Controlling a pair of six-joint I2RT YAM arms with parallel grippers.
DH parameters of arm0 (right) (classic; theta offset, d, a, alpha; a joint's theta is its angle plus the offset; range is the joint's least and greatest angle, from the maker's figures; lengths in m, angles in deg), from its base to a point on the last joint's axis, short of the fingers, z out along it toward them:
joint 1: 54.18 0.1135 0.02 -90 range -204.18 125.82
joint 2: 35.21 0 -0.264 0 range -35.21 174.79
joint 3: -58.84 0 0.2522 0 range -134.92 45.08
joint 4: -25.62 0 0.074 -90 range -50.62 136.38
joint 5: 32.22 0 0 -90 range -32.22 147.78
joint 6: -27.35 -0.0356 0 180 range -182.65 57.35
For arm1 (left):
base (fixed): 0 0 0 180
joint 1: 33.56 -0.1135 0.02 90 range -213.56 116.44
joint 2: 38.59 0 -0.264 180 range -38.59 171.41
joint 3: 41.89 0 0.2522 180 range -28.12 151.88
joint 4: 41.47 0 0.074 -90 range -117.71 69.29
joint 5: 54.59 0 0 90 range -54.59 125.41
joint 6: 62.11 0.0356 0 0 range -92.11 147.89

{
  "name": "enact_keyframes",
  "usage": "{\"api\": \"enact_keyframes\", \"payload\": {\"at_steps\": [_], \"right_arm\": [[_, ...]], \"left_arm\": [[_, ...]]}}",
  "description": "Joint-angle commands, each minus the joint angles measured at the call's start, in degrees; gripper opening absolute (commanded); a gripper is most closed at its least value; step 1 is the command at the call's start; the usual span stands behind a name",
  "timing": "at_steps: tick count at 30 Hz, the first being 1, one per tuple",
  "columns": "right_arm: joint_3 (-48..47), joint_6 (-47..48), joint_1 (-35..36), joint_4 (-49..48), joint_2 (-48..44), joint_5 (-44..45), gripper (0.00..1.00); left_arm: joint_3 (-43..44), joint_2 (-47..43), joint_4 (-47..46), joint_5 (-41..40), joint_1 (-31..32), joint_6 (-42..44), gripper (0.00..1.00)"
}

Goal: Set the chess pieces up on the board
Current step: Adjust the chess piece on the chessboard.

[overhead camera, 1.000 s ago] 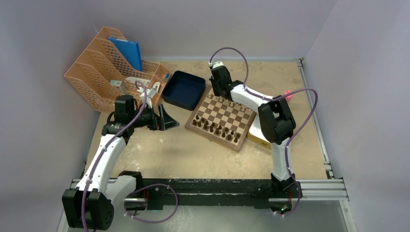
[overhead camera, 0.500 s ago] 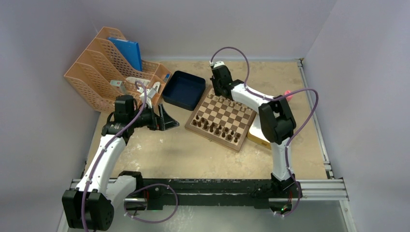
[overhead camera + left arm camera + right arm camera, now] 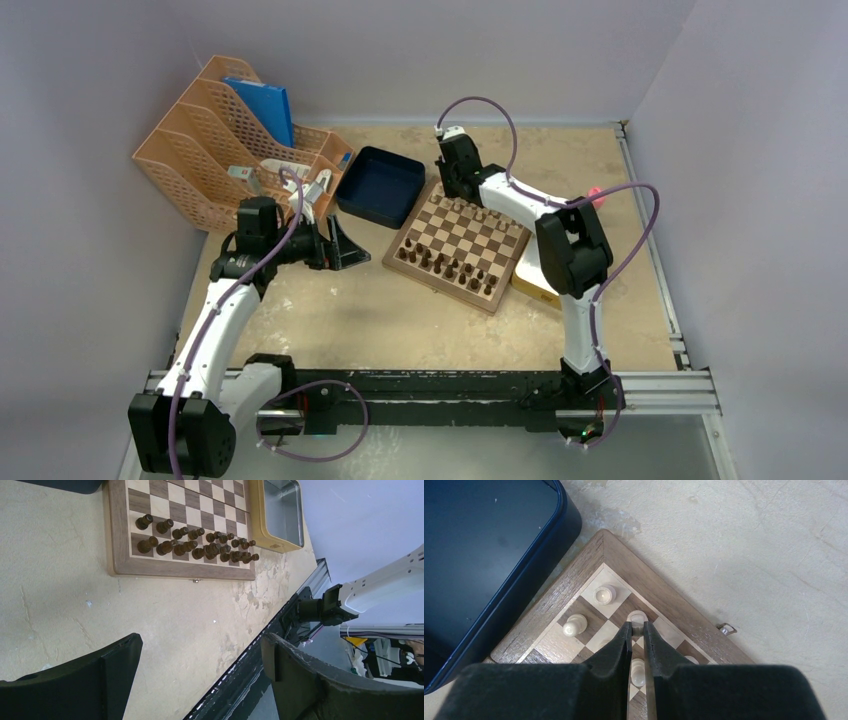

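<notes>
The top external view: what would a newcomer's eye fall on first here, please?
The checkered board at mid-table, dark pieces crowding its near rows and light pieces along the far edge. The right tool, shut, hangs over its far corner; the orange file rack stands far left.

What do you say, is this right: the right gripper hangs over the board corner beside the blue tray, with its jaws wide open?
Not quite. The right gripper does hang over the corner of the board beside the blue tray, but its jaws are nearly closed, with only a narrow slit between them, not wide open. The right wrist view shows this.
</notes>
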State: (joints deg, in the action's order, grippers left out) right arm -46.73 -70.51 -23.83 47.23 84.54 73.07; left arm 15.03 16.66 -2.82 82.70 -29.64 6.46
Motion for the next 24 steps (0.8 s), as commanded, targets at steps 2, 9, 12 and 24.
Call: {"api": "enact_keyframes", "payload": {"at_steps": [2,9,12,24], "right_arm": [[-1.98,-0.84,-0.25,0.05,-0.62,-0.79,0.15],[-2.83,-0.44,-0.57,0.34,0.01,-0.51,0.3],[-7.45,-0.57,-0.85,3.04,1.02,-0.47,0.39],[-7.07,-2.1,-0.9,4.0,-6.71,-0.84,0.58]], "left_arm": [[0.35,-1.1,-2.04,0.06,0.21,0.87,0.9],[0.47,-0.81,-1.92,-0.78,0.21,0.78,0.9],[1.49,0.04,-0.76,-1.56,0.21,1.13,0.9],[5.78,5.88,4.89,-4.63,0.21,0.96,1.0]]}}
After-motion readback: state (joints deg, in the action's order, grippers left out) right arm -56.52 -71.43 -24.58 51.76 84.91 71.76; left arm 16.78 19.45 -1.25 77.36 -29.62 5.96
